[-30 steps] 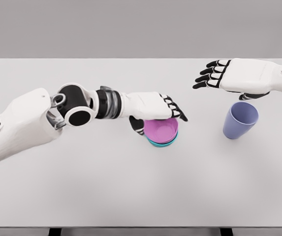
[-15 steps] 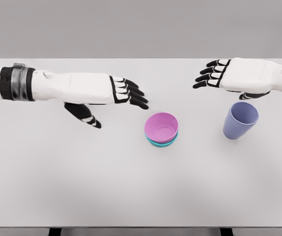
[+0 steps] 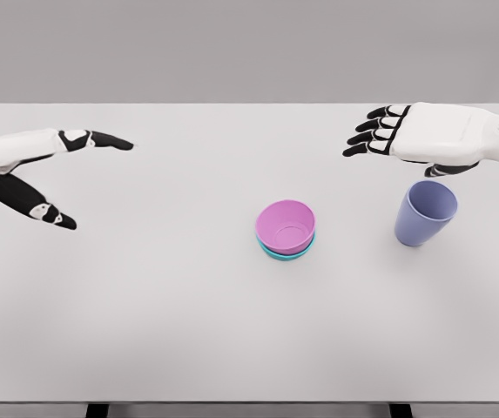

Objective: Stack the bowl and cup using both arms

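Observation:
A pink bowl (image 3: 286,225) sits nested inside a teal bowl (image 3: 277,253) near the middle of the white table (image 3: 188,331). To their right stands a lavender cup (image 3: 425,213), tilted slightly. My right hand (image 3: 380,135) hovers just above and behind the cup, fingers spread and pointing left, holding nothing. My left hand (image 3: 53,178) is far off at the table's left edge, open, with thumb and fingers apart and nothing in it.
The table's far edge meets a plain grey wall (image 3: 249,52). Dark table legs (image 3: 97,409) show below the front edge.
My left hand has let go of the pink bowl, which stays in the teal one, and has pulled back far to the left. The right hand and cup have hardly moved.

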`<act>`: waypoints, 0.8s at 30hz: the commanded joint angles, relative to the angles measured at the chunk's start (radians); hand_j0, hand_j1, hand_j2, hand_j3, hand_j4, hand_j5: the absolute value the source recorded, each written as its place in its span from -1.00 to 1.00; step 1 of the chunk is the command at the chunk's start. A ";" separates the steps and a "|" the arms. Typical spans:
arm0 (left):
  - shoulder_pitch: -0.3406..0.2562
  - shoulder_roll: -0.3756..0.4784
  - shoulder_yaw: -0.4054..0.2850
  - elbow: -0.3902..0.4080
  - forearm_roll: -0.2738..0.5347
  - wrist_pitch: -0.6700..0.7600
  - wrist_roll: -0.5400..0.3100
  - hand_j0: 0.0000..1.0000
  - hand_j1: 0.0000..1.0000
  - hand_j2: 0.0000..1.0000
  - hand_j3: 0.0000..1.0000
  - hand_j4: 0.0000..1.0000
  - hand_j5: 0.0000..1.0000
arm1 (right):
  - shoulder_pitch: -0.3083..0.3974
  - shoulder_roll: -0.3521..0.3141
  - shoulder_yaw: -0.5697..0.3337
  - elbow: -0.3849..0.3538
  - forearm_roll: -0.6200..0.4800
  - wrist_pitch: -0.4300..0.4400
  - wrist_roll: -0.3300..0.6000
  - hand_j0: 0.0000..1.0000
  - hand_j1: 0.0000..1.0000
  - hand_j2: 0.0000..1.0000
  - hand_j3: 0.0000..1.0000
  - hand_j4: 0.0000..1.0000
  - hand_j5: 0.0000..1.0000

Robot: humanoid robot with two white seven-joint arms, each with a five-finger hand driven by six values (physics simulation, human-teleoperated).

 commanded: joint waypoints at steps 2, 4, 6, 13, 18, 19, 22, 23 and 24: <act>0.006 0.014 0.002 0.005 0.014 0.003 0.000 1.00 1.00 1.00 1.00 1.00 1.00 | 0.002 -0.022 -0.001 0.000 -0.004 0.003 0.000 1.00 1.00 1.00 1.00 1.00 1.00; 0.008 0.014 0.002 0.008 0.013 0.003 0.000 1.00 1.00 1.00 1.00 1.00 1.00 | 0.009 -0.029 -0.002 0.002 -0.004 0.003 0.000 1.00 1.00 1.00 1.00 1.00 1.00; 0.008 0.011 0.000 0.006 0.011 0.003 0.000 1.00 1.00 1.00 1.00 1.00 1.00 | 0.029 -0.032 -0.002 0.003 -0.004 0.003 0.000 1.00 1.00 1.00 1.00 1.00 1.00; 0.008 0.005 0.002 0.005 0.008 0.003 0.000 1.00 1.00 1.00 1.00 1.00 1.00 | 0.077 -0.055 -0.085 -0.021 -0.002 0.003 0.000 1.00 1.00 1.00 1.00 1.00 1.00; 0.008 0.002 0.002 0.005 0.008 0.003 0.000 1.00 1.00 1.00 1.00 1.00 1.00 | 0.118 -0.092 -0.185 -0.037 -0.004 0.003 0.000 1.00 1.00 1.00 1.00 1.00 1.00; 0.008 0.002 0.002 0.005 0.008 0.003 0.000 1.00 1.00 1.00 1.00 1.00 1.00 | 0.123 -0.095 -0.191 -0.038 -0.004 0.003 0.000 1.00 1.00 1.00 1.00 1.00 1.00; 0.008 0.002 0.002 0.005 0.008 0.003 0.000 1.00 1.00 1.00 1.00 1.00 1.00 | 0.126 -0.125 -0.277 -0.034 -0.008 0.003 0.000 1.00 1.00 1.00 1.00 1.00 1.00; 0.008 0.002 0.002 0.005 0.008 0.003 0.000 1.00 1.00 1.00 1.00 1.00 1.00 | 0.127 -0.127 -0.293 -0.024 -0.036 0.003 0.000 1.00 1.00 1.00 1.00 1.00 1.00; 0.008 0.002 0.002 0.005 0.008 0.003 0.000 1.00 1.00 1.00 1.00 1.00 1.00 | 0.137 -0.130 -0.307 -0.018 -0.091 0.003 0.000 1.00 1.00 1.00 1.00 1.00 1.00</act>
